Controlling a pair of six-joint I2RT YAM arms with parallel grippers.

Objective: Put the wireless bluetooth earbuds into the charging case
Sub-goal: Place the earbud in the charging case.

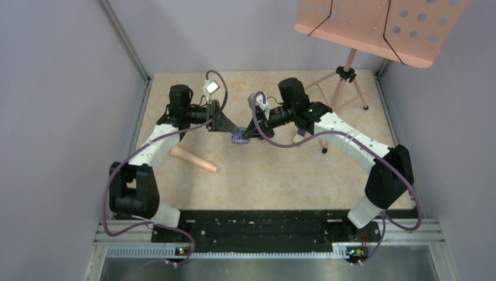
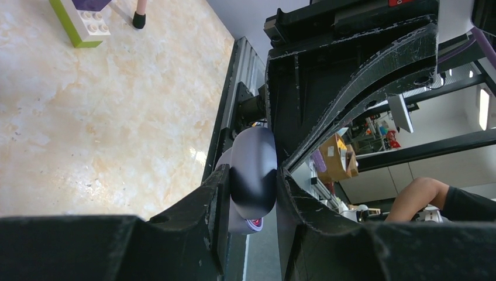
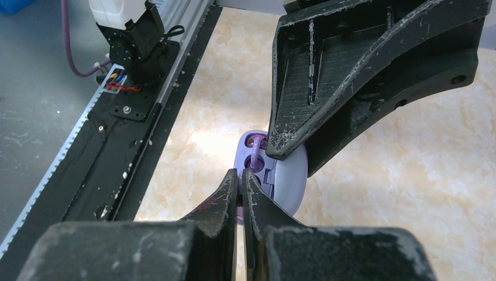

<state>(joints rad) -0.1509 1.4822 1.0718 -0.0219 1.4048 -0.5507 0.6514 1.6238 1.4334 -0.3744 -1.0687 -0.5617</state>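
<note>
Case gripped, buds partly loaded.
Top view: both arms meet over the charging case (image 1: 237,138). Left wrist: left gripper (image 2: 252,177) pinches the case. Right wrist: right gripper (image 3: 240,175), fingers pressed together, sits at the open case; one purple earbud (image 3: 255,159) seems seated, others unseen.

Grey walls (image 1: 58,88), beige marbled tabletop (image 1: 281,181), pink stand (image 1: 380,23)

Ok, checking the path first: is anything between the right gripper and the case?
Nothing visible. The shut right gripper sits right at the open case, facing its wells. The left gripper clamps the case, one finger beside the wells, not across them.
</note>
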